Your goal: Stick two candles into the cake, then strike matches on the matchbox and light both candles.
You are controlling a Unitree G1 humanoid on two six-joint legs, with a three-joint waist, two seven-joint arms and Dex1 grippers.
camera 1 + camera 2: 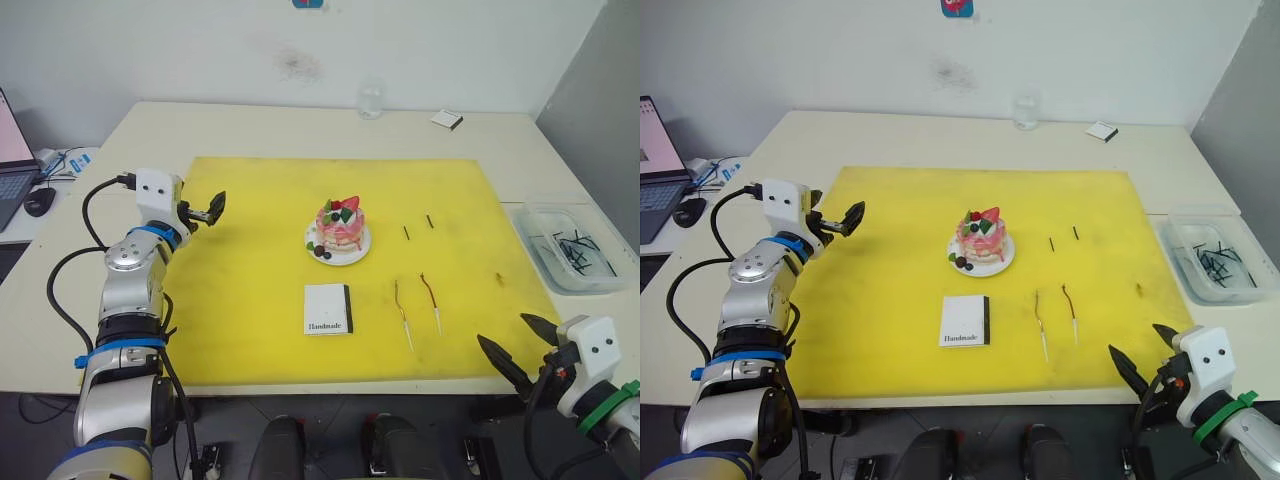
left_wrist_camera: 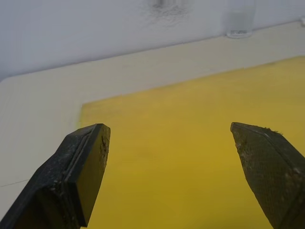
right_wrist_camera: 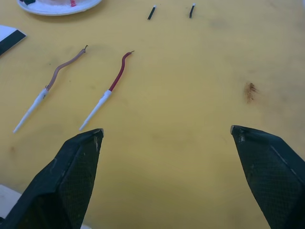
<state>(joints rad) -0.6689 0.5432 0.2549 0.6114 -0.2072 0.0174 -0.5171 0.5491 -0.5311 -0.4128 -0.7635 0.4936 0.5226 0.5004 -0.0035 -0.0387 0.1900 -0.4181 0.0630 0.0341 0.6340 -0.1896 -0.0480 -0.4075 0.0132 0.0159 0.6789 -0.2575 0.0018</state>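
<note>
The left gripper (image 1: 214, 208) hangs over the left part of the yellow mat (image 1: 250, 250). Its fingers are spread wide and hold nothing.

Next comes the matchbox (image 1: 328, 309). It lies flat on the mat, near the front, with "Handmade" on top. Just behind it sits the cake (image 1: 340, 226) on its small white plate (image 1: 361, 251). No candle stands in the cake yet.

To the right of the matchbox lie the 2 candles (image 1: 402, 312), side by side and a little apart, flat on the mat. Behind them lie 2 matches (image 1: 406, 232), also flat and not lit.

The right gripper (image 1: 520, 347) waits at the front right corner of the mat, near the candles. Its fingers are wide apart and empty too.

So I think nothing is done yet. The 2 candles must go into the cake, then the matches must be struck, then both candles lit.
</note>
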